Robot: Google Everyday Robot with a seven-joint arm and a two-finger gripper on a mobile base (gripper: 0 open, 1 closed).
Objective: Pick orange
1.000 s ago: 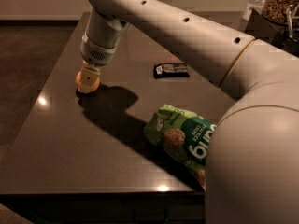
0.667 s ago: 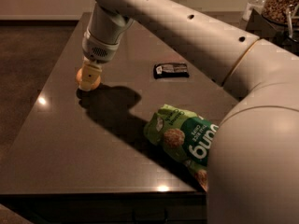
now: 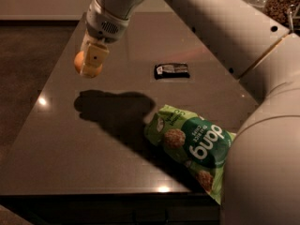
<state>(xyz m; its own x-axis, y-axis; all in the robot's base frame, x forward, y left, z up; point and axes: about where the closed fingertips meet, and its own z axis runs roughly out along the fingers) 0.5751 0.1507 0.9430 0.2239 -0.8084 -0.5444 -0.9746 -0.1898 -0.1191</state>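
Note:
The orange (image 3: 80, 63) is a small round orange fruit, held between the fingers of my gripper (image 3: 90, 64) at the upper left. It hangs above the dark table (image 3: 70, 139), with its shadow on the surface below it. The gripper is shut on the orange, and a pale finger (image 3: 95, 60) covers most of the fruit's front. The arm reaches in from the upper right.
A green snack bag (image 3: 192, 144) printed with round rice chips lies at the right front of the table. A small black packet (image 3: 172, 71) lies at the middle back. The table's front edge runs along the bottom. Jars stand at the top right.
The gripper has risen from the table with the orange in it. The orange was on the surface before and now hangs above it.

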